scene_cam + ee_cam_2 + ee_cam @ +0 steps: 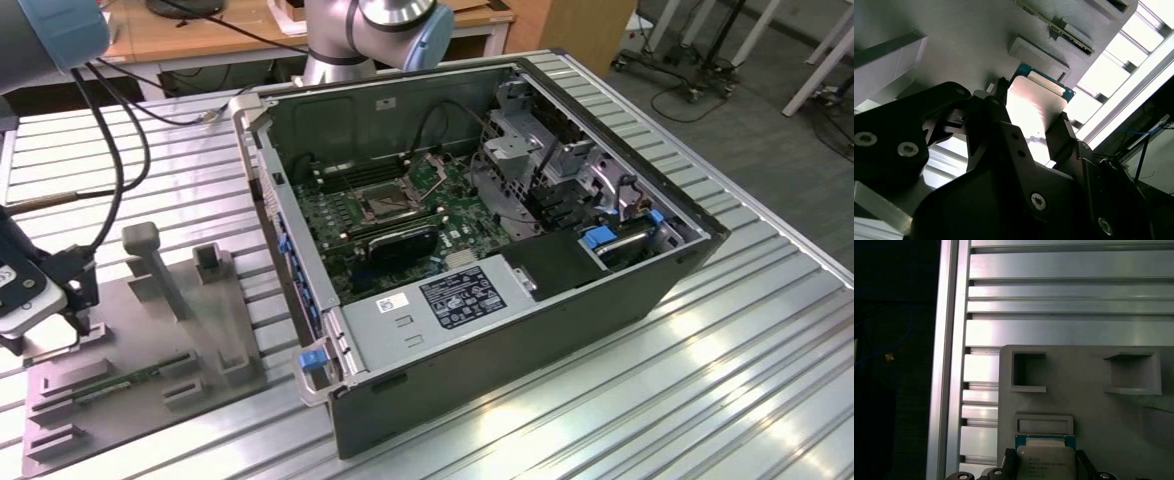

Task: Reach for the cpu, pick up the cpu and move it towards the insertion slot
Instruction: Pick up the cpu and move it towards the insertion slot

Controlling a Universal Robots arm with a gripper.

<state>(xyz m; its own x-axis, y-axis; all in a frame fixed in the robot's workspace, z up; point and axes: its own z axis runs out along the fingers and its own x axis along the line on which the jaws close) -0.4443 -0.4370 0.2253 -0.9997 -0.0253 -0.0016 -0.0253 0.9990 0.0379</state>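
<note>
Two dark fingers of the pincer are closing in from opposite sides of the cpu, and in both wrist views each one is lying right against an edge of the chip, so the pincer is looking clamped on it. The cpu is lying flat with its pale silvery top facing up and a thin green border showing along one side. It is sitting low on the grey tray, just beside a small raised rectangular block of that tray. Two raised U-shaped brackets are standing up from the tray a little beyond that block. In the exterior view the arm is hanging over the tray at the exterior view's left, where a long narrow green memory stick is also lying. The tray is resting on a slatted metal bench. The insertion slot, with its silver frame and dark centre, is sitting on the green board inside the open computer case. That case is standing well apart from the pincer, toward the exterior view's right.
</note>
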